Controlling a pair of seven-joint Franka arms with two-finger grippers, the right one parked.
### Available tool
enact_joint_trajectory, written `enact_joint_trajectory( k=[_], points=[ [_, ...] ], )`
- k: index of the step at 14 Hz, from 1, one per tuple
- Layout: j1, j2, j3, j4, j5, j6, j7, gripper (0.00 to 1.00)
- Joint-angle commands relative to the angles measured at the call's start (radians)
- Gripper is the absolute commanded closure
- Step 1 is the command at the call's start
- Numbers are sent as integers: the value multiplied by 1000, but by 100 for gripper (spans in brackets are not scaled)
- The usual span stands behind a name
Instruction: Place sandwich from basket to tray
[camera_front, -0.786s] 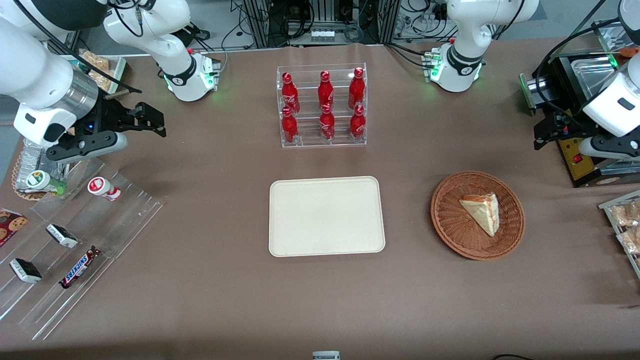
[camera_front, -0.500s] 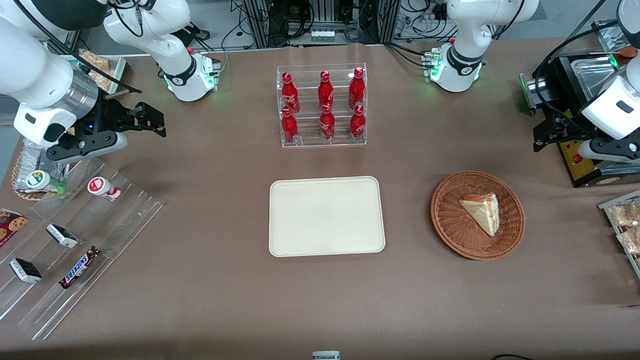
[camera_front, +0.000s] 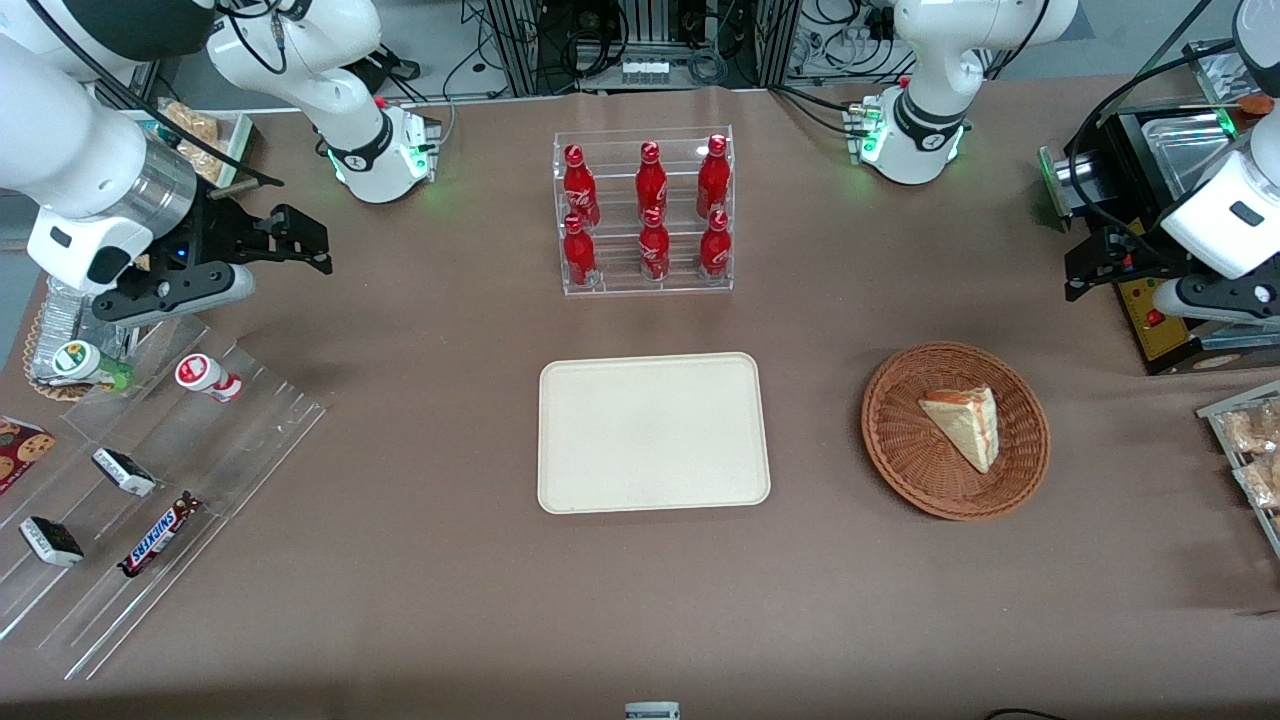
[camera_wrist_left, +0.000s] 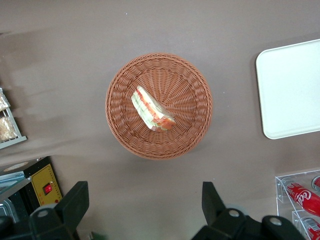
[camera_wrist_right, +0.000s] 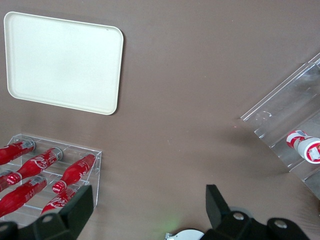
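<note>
one sandwich (camera_front: 962, 427) wedge lies in the wicker basket (camera_front: 900, 440), which sits on the table beside the cream tray (camera_front: 653, 432), toward the working arm's end. the hand (camera_front: 1083, 268) hangs high above the table, farther from the front camera than the basket, fingers (camera_wrist_left: 74, 200) spread wide and holding nothing. this looks like the approach step: next it must come over the wedge, descend, and close across the bread faces gently.

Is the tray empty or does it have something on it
Empty. The tray shows only bare cream surface; the sandwich lies in the basket, and the open gripper is high above the table, not yet over the basket, holding nothing.
</note>
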Motion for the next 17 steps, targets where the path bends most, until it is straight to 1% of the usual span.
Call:
enact_joint_trajectory(
  k=[1,3,4,9,11,12,13,16,17],
  points=[
    [-7,21,8,-22,9,-3,6,0],
    [-5,68,8,-51,9,31,3,0],
    [-5,90,9,-86,10,83,3,0],
    [-3,110,26,-456,18,567,-15,0],
    [-3,134,28,-560,18,737,-50,0],
    [-3,148,28,-595,18,811,-111,0],
    [-5,159,28,-614,18,850,-217,0],
    [-8,191,26,-608,18,864,-621,0],
    [-7,203,26,-611,15,888,-709,0]
  ],
)
